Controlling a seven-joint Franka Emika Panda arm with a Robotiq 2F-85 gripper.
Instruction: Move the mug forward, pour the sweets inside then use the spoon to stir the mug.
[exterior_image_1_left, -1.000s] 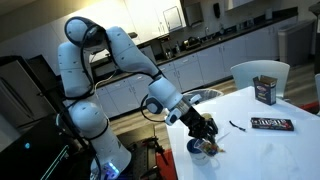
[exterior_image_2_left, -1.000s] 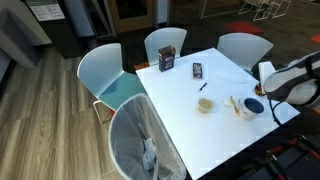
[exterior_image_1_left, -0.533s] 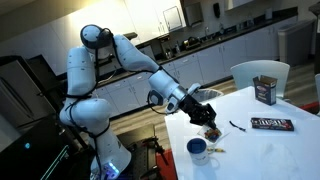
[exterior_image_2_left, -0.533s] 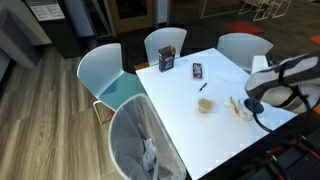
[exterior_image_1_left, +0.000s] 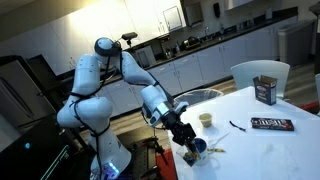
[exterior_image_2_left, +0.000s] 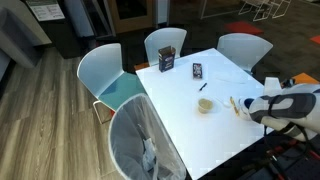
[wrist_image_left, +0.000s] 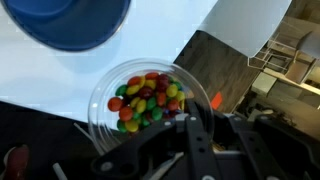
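Here the jaws pinch the sweets bowl (wrist_image_left: 145, 100) at the edge of the table (wrist_image_left: 160, 40) — mug (wrist_image_left: 70, 20) just beside it.

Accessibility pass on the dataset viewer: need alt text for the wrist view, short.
A clear cup of multicoloured sweets fills the centre, its near rim apparently pinched by the dark, shut jaws entering from the bottom edge. The blue mug sits partly cropped at top left on the white table, with dark wood floor past the table edge on the right.

You've got the white table (exterior_image_2_left: 185, 88) on wood floor (exterior_image_2_left: 45, 115), pale chairs (exterior_image_2_left: 104, 72) at nine, twelve and one o'clock. Kitchen counter (exterior_image_1_left: 205, 42) runs along the back wall, white cabinets (exterior_image_1_left: 195, 68) beneath.
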